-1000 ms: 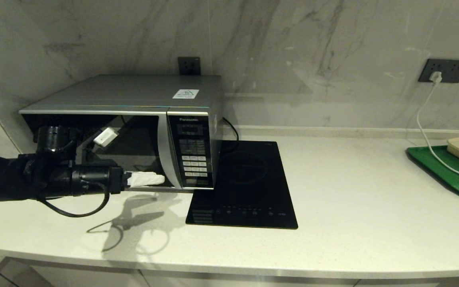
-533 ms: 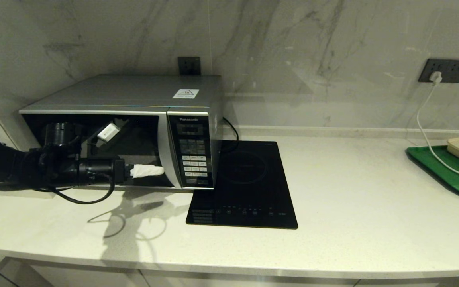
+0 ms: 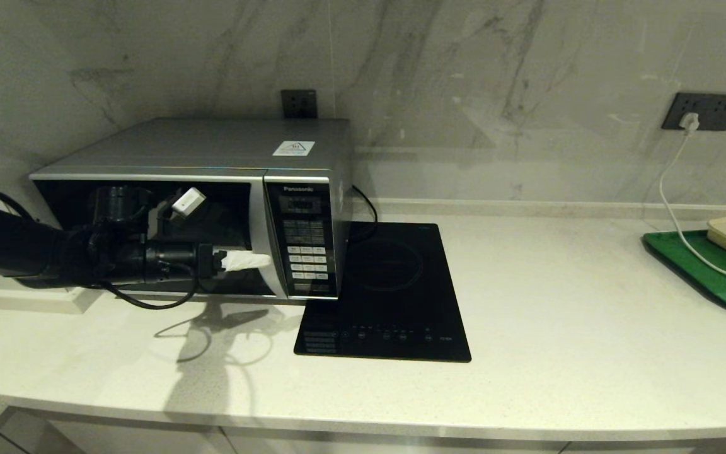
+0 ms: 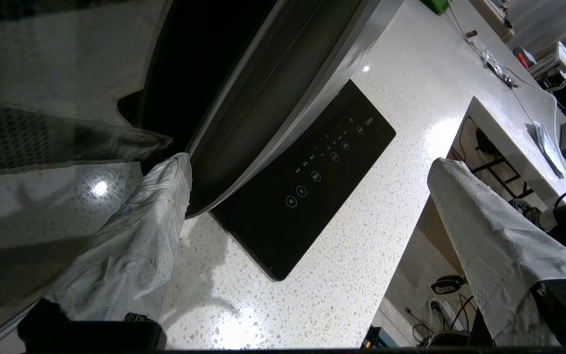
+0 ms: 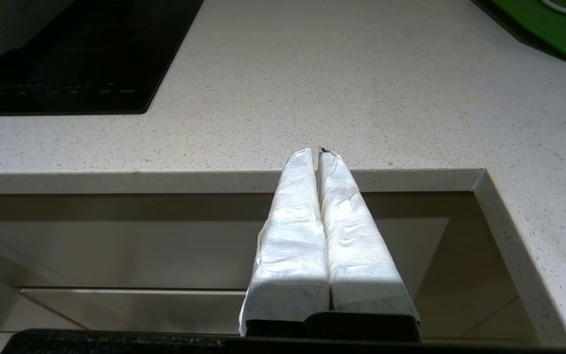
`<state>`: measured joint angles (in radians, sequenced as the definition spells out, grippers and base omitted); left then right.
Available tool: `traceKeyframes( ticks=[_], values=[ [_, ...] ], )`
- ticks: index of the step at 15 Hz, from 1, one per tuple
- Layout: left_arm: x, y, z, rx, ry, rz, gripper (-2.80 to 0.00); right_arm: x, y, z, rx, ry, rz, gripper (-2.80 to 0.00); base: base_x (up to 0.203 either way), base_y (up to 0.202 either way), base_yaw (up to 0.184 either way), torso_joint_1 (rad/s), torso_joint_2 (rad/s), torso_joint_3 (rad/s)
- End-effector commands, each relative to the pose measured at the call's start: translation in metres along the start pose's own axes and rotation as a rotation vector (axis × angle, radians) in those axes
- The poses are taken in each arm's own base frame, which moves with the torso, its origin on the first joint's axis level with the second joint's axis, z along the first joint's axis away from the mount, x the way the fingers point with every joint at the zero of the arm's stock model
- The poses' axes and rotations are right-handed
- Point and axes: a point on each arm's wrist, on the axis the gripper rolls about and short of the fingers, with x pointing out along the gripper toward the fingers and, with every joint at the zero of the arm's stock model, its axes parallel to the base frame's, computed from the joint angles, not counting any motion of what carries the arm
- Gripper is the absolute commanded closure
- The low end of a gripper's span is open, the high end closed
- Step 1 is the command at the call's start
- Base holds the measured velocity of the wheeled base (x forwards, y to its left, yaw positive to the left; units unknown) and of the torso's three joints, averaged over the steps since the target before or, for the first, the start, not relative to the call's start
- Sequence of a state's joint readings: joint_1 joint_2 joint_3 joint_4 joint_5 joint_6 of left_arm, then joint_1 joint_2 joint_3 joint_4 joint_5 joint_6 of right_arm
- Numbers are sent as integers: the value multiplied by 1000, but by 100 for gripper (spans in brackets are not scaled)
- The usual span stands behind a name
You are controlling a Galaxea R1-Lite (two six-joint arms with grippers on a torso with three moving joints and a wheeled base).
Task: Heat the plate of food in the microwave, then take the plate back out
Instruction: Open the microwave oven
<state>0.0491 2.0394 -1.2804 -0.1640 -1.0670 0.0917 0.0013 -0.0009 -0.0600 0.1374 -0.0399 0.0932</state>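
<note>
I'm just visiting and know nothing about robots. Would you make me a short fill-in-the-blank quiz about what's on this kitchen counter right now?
1. The left gripper is in front of the door of the ____.
2. Right beside the microwave lies a flat ____ hob.
3. The right gripper is held higher than the counter edge with its fingers ____.
4. The tray at the far right is ____.

Missing words: microwave; black; shut; green

Black induction hob (image 3: 383, 291) on countertop (image 3: 558, 328); green tray (image 3: 713, 272) far right.
</note>
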Motion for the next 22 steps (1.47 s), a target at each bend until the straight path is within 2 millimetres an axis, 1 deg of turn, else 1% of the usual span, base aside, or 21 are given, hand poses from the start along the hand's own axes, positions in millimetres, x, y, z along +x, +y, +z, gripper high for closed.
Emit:
traceKeyframes(
  ticks=[1, 10, 16, 19, 22],
  values=[
    [3, -4, 2, 11, 0, -16, -280, 0, 0, 0, 0, 2, 0, 0, 0, 0, 0, 0, 0, 0],
    [0, -14, 3, 8, -9, -124, -280, 0, 0, 0, 0, 2, 0, 0, 0, 0, 0, 0, 0, 0],
    [1, -13, 2, 9, -9, -153, -280, 0, 0, 0, 0, 2, 0, 0, 0, 0, 0, 0, 0, 0],
    [7, -3, -7, -15, 3, -163, -280, 0, 0, 0, 0, 2, 0, 0, 0, 0, 0, 0, 0, 0],
    [11, 3, -6, -1, 0, -173, -280, 0, 0, 0, 0, 2, 0, 0, 0, 0, 0, 0, 0, 0]
  ],
)
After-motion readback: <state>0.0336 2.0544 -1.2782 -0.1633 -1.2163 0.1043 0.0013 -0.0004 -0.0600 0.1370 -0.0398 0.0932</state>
